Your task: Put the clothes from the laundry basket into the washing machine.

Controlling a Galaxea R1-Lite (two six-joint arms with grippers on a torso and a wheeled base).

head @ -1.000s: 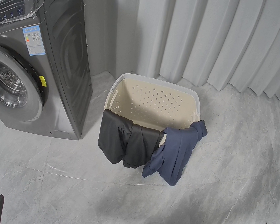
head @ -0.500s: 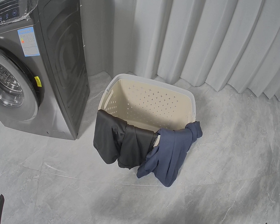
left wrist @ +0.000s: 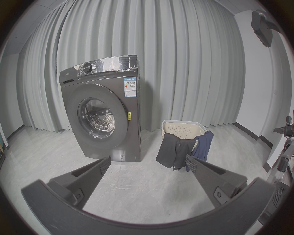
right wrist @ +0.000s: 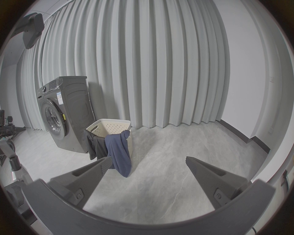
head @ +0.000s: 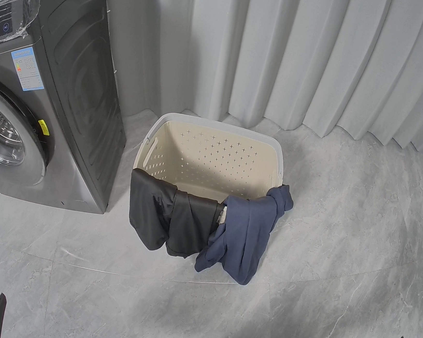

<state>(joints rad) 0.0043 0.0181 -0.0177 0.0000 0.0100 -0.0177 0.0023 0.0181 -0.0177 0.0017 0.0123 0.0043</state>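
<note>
Draping laundry basket (head: pixel 218 124) rim: apparently two garments (head: pixel 165 215).

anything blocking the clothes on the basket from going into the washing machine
Yes: the washing machine door is shut, sealing the drum. The black garment and blue garment hang over the laundry basket near rim; nothing visible stands between them and the left gripper or right gripper.

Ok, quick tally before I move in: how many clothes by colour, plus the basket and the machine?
black garment: 1, draped over the basket's near rim
blue garment: 1, draped over the same rim, beside the black one
laundry basket: 1
washing machine: 1
Total: 4 things, 2 of them clothes
</note>
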